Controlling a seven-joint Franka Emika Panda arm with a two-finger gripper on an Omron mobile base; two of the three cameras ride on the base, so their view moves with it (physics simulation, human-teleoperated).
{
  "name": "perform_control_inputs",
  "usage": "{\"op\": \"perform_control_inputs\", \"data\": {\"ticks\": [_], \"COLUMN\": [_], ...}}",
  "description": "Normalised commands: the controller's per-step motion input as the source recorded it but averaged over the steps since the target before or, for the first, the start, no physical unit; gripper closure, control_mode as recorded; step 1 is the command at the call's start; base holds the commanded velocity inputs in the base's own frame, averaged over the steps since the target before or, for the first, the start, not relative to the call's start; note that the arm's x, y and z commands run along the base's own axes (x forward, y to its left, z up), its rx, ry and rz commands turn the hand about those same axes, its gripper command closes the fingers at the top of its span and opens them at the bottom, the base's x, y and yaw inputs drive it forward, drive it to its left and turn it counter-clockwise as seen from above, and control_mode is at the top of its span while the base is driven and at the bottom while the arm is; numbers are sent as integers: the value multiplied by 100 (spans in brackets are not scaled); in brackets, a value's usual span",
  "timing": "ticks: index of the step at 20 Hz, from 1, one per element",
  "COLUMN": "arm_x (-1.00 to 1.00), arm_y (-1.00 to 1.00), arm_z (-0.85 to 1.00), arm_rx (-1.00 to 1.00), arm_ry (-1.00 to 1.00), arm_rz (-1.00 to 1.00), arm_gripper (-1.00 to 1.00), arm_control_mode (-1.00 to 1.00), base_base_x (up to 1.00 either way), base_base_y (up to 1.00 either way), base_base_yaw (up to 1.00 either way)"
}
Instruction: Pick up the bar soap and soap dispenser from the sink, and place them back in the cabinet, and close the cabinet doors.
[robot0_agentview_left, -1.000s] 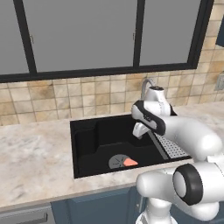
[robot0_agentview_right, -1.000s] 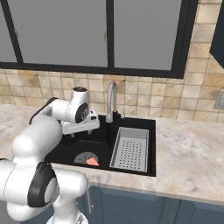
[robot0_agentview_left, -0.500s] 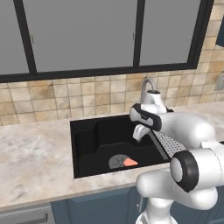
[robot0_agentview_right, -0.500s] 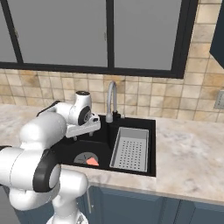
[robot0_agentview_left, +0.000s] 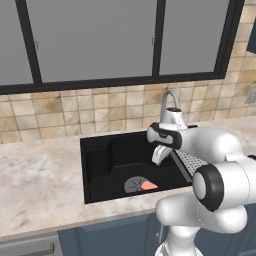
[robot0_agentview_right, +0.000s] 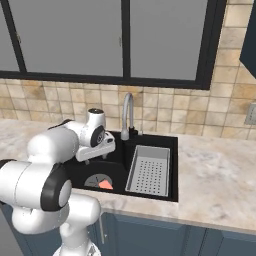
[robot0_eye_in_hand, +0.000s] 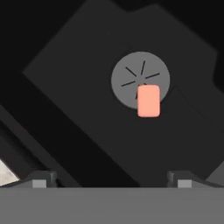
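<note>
**Sink basin with bar soap on the drain; gripper poised above, jaws wide**

Countertop (robot0_agentview_left: 35, 180) of mottled beige-grey stone runs along the left of the left base view, meeting a backsplash (robot0_agentview_left: 75, 112) of tan and cream tiles. Above the tiles, grey window panes (robot0_agentview_left: 95, 37) sit in black frames. Below the counter's front edge, dark blue cupboard fronts (robot0_agentview_left: 110, 235) show.

Set into the counter is the sink (robot0_agentview_left: 97, 160), a deep black rectangular basin. On its floor lies a round grey drain (robot0_agentview_left: 134, 184), and the bar soap (robot0_agentview_left: 149, 185), salmon-pink, lies flat, overlapping the drain's edge. From the hand view, the bar soap (robot0_eye_in_hand: 148, 101) covers the lower part of the drain (robot0_eye_in_hand: 140, 74), the rest of it resting on the black floor.

Behind the soap, the gripper (robot0_agentview_left: 159, 154) hangs inside the sink's outline, above the basin floor and clear of the soap, pointing downward. Its fingertips (robot0_eye_in_hand: 41, 179) rise far apart at the bottom of the hand view, with nothing between them: the jaws stand wide and empty.

Behind the gripper, a curved silver faucet (robot0_agentview_left: 169, 100) rises from the sink's rear rim. In the right base view, the faucet (robot0_agentview_right: 127, 112) stands between the gripper (robot0_agentview_right: 95, 150) and a grey perforated tray (robot0_agentview_right: 149, 170), which occupies the right part of the sink (robot0_agentview_right: 172, 165). Further right, the stone countertop (robot0_agentview_right: 220, 185) continues beneath more tile.
</note>
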Motion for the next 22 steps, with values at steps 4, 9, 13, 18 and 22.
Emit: {"op": "perform_control_inputs", "data": {"ticks": [4,9,13,18,22], "arm_x": [2,14,20,18,21], "arm_y": [0,-1,-8,-10,-1], "arm_z": [-22,-10,-8,-8,-4], "arm_rx": [0,0,0,0,0], "arm_ry": [0,0,0,0,3], "arm_rz": [2,0,0,0,0], "arm_gripper": [-100,-100,-100,-100,-100], "arm_control_mode": [-100,-100,-100,-100,-100], "base_base_x": [0,0,0,0,0], "base_base_y": [0,0,0,0,0], "base_base_yaw": [0,0,0,0,0]}}
